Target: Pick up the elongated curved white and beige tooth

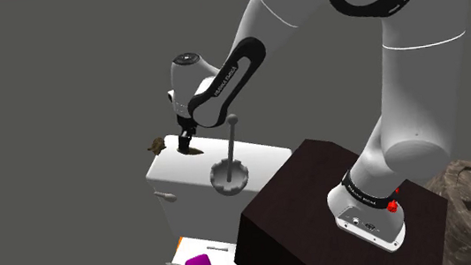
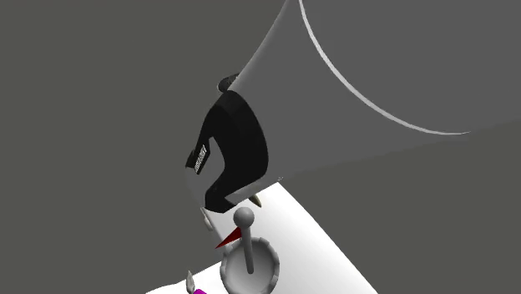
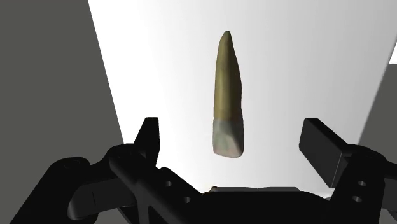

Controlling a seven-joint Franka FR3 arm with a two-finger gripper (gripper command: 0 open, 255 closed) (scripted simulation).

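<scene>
Grey backdrop all round; white top [image 3: 286,76] bears tooth [image 3: 228,95] between spread jaws, untouched.

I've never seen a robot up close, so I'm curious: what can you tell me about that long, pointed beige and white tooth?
The elongated, slightly curved tooth has an olive-beige root tapering to a blunt point and a short whitish crown. It lies on a plain white surface. Its crown end sits between the fingers of the open black gripper, which stand apart and do not touch it.
</scene>
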